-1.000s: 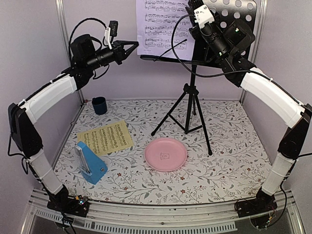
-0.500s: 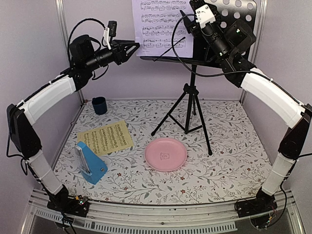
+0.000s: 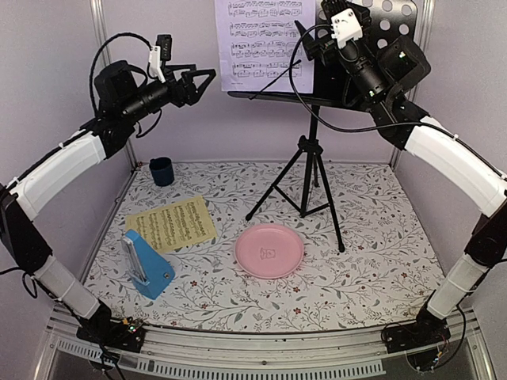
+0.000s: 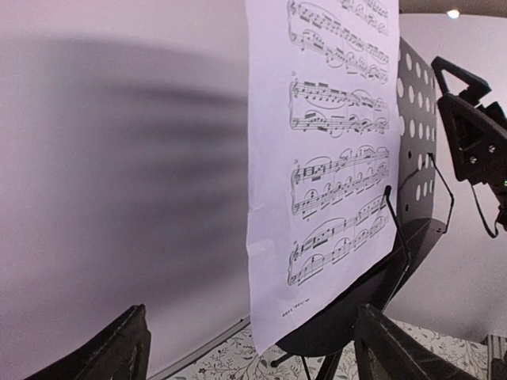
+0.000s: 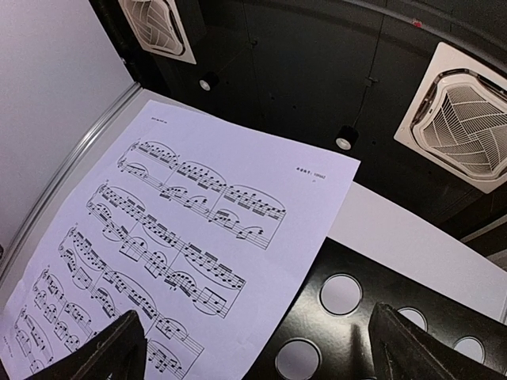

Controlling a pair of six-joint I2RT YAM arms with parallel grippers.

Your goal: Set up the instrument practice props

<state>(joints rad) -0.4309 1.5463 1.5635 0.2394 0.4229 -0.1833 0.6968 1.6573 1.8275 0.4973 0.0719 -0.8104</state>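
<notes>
Counted out, there is one black tripod music stand (image 3: 310,162), two printed sheets of music, one blue wedge-shaped metronome (image 3: 147,265), one pink round plate (image 3: 269,250) and one small dark blue cup (image 3: 162,171), with two arms reaching in from the near edge. The surface (image 3: 372,237) is covered in a pale cloth printed with small leaves and flowers. It is closed in by plain lilac-white walls with metal posts at the back corners, and the right wrist view looks up to a dark ceiling with square vents. The stand's three legs are planted at the back centre of the surface, and its desk is black and pierced with round holes. The lilac sheet (image 3: 265,43) stands upright on the desk's ledge, printed side towards the arms, and its left part overhangs the desk's left edge. The yellow sheet (image 3: 170,223) lies flat at the left, slightly askew. The metronome lies just in front of it, and the cup is well behind it by the left wall. The plate lies near the middle, in front of the stand's legs. The left end effector (image 3: 200,81) hovers just left of the lilac sheet, fingers spread wide and holding nothing. The right end effector (image 5: 257,317) is raised before the desk, equally wide and empty.
</notes>
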